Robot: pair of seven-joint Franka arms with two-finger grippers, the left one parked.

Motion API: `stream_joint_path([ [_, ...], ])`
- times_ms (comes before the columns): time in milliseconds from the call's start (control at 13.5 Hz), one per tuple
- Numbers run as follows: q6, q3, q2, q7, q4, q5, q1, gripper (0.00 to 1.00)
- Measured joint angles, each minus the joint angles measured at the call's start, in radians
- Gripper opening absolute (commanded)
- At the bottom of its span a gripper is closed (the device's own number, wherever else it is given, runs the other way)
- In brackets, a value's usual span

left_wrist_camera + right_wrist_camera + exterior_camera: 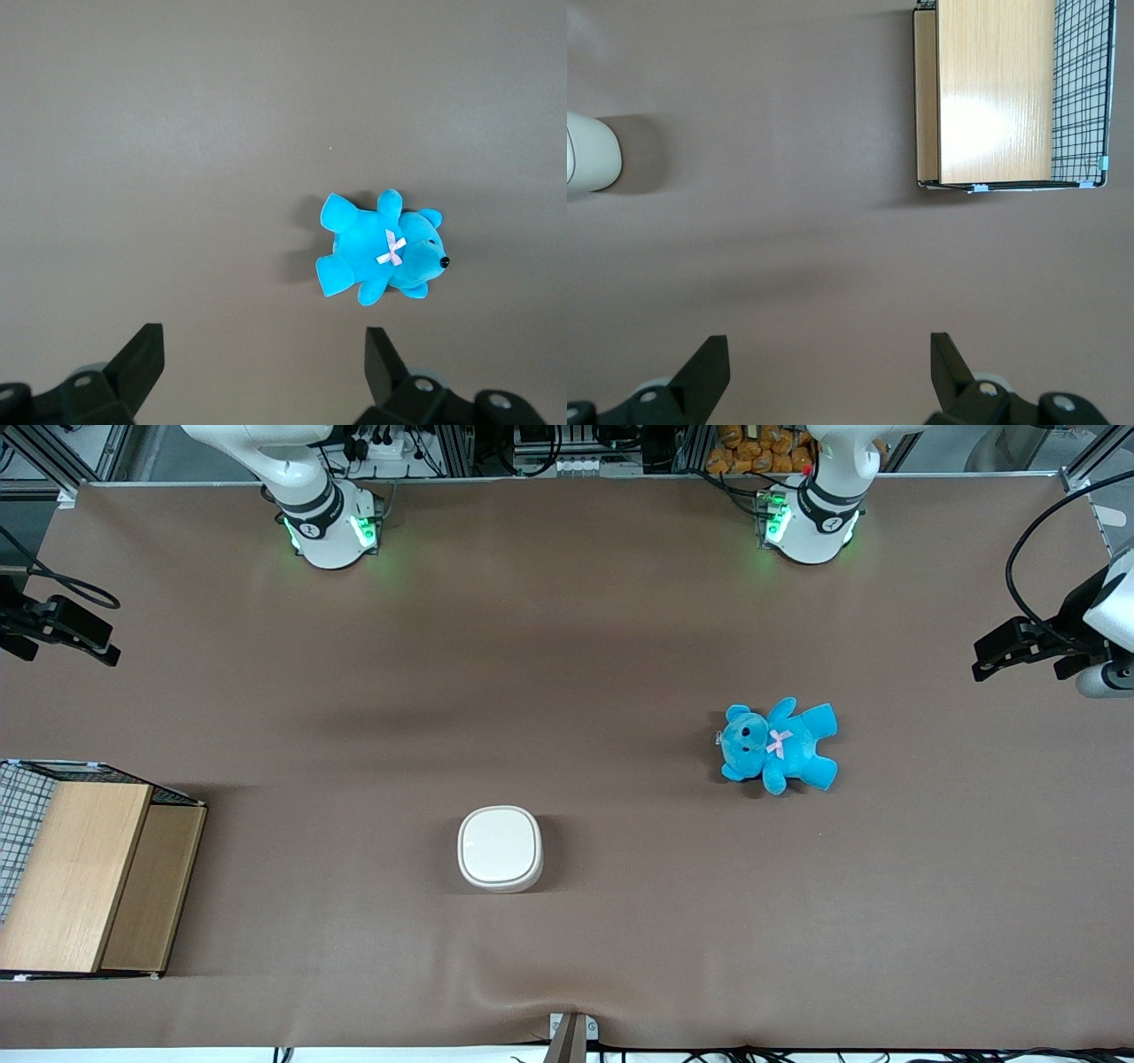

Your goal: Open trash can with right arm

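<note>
Cream-white and smooth, the trash can is a small rounded-square bin standing on the brown table cover, roughly midway along the table and near the edge closest to the front camera. Its hinged lid lies flat and shut, with a thin seam running around the rim; no handle or hinge detail can be made out from above.

High above the table, toward the working arm's end, the right arm's gripper hangs with its two black fingers spread wide and nothing between them. It is well apart from the bin, which only just enters the wrist camera's view. That raised, open pose looks like a ready stance, so the reach toward the lid has probably not begun.

A wooden-topped wire crate sits at the working arm's end of the table. A bright blue teddy bear with a pink bow lies on its back toward the parked arm's end, well clear of the bin.
</note>
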Motion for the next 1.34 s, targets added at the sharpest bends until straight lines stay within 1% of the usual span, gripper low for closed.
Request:
stream_joint_path([
  [743, -0.009, 0.002, 0.002, 0.0, -0.001, 0.003, 0.0, 1.0],
  [1040, -0.017, 0.007, 0.011, 0.0, -0.005, 0.024, 0.005, 1.0],
  [1114, -0.016, 0.01, 0.017, 0.0, -0.005, 0.026, 0.008, 0.93],
  [1188, -0.014, 0.012, 0.028, 0.0, -0.005, 0.035, 0.012, 0.79],
  [1337, -0.007, 0.015, 0.058, 0.0, 0.001, 0.052, 0.026, 0.53],
])
